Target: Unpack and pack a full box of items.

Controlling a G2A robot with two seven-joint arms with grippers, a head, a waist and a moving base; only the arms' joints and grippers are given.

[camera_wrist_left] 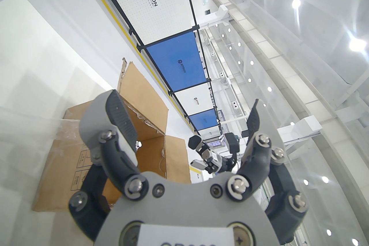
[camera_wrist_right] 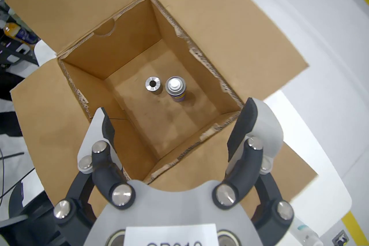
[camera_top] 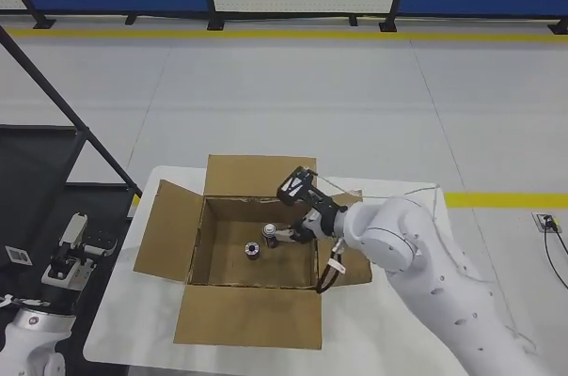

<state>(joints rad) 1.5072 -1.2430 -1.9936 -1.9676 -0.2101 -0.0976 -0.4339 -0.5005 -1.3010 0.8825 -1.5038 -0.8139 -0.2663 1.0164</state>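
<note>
Box (camera_top: 251,315) is parked on the white tabletop (camera_top: 124,324) with all four flaps (camera_wrist_right: 230,25) folded right out, presumably so the opening is left clear for a reach inside. Only two things can be counted inside, both stood upright on the cardboard floor near the middle. One is a small can (camera_wrist_right: 176,89) with a purple label. The other is a short metal cylinder (camera_wrist_right: 152,84) with a hole bored in its top. They're set just beside each other, with a sliver of gap as far as can be told. For a "full box" that's pretty bare, so it's judged to be either nearly unpacked or barely packed. Which one can't be told.

The right gripper (camera_wrist_right: 176,111) is held above the open box and aimed more sideways than down. Its fingers (camera_wrist_right: 245,123) are spread wide with nothing between them, which looks like the setup for a slanted grab, likely of the can. The left gripper (camera_wrist_left: 184,107) is parked off the side of the tabletop and tipped up toward the ceiling. Its fingers (camera_wrist_left: 121,117) are also spread and empty, probably so the box isn't crowded.

Tally: one box, four flaps, two items, two grippers, zero things gripped.
</note>
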